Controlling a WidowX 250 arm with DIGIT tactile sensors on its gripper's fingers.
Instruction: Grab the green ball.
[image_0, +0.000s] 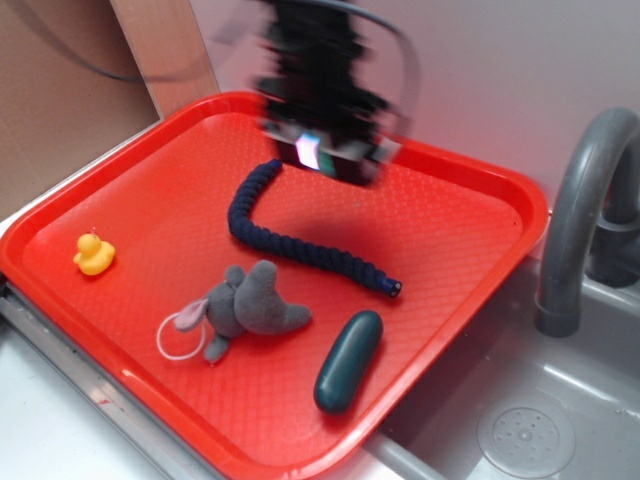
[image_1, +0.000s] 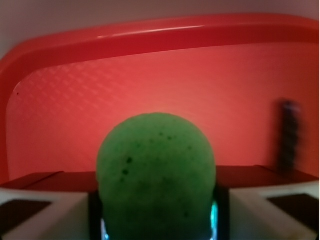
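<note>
In the claw (image_1: 157, 220), dimpled green ball (image_1: 156, 175).

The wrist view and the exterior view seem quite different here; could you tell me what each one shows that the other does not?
Only the wrist view shows the green ball clearly, sitting between the white fingers and filling the lower frame.

Only the exterior view shows the yellow duck, the grey plush mouse, the dark teal capsule, the sink and the faucet; there the blurred gripper hides the ball.

Both show the red tray and the dark blue rope, blurred at the wrist view's right edge.
</note>
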